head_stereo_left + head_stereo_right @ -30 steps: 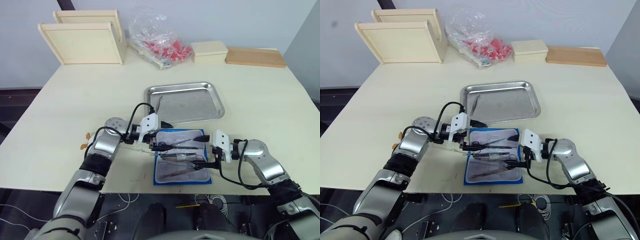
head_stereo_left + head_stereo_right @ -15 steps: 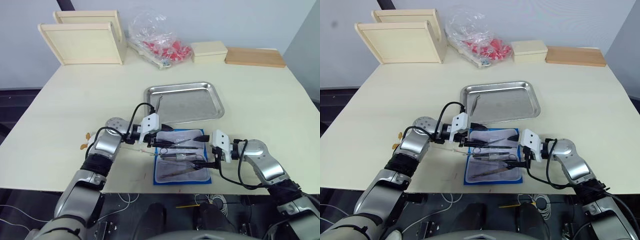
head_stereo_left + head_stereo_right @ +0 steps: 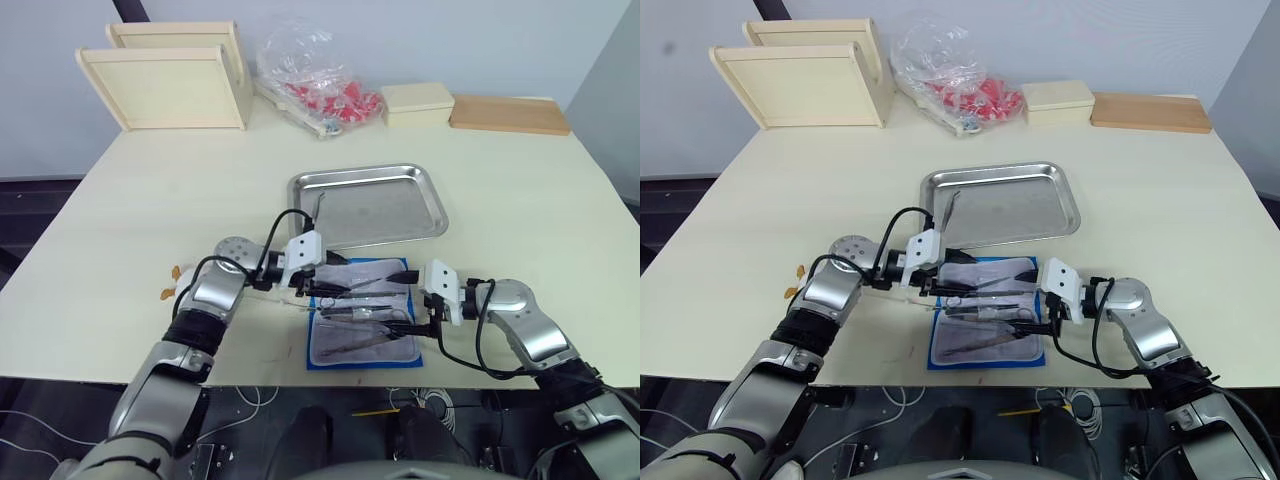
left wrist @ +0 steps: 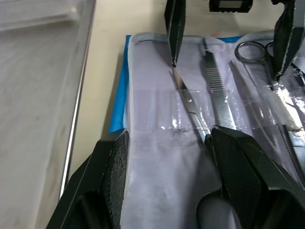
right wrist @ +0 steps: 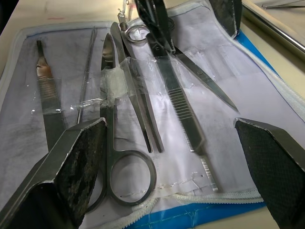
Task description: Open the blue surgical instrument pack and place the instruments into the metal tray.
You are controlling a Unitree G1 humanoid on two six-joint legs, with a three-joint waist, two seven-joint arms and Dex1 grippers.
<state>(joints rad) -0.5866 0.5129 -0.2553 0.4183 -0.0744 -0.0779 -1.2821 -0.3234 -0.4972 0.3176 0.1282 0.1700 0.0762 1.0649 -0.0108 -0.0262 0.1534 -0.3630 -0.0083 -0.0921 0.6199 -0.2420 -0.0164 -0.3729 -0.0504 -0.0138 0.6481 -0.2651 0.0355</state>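
Note:
The blue surgical instrument pack (image 3: 365,358) lies open near the table's front edge, pale lining up. Several instruments (image 3: 360,312) lie in its clear pockets: ring-handled scissors (image 5: 112,124), a flat scalpel handle (image 5: 183,114) and slim probes. The metal tray (image 3: 400,215) sits just behind the pack, with one thin instrument (image 3: 316,208) at its left end. My left gripper (image 3: 322,288) is open over the pack's left far corner, a pair of scissors (image 4: 190,109) between its fingers (image 4: 114,181). My right gripper (image 3: 408,318) is open at the pack's right side, low over the lining.
Two pale wooden framed trays (image 3: 165,85) stand at the back left. A clear plastic bag of red items (image 3: 315,80), a pale box (image 3: 418,102) and a wooden board (image 3: 510,113) line the back edge. Small orange scraps (image 3: 170,290) lie left of my left arm.
My left gripper has edged slightly right, further over the pack's corner. The right gripper and the instruments have stayed put.

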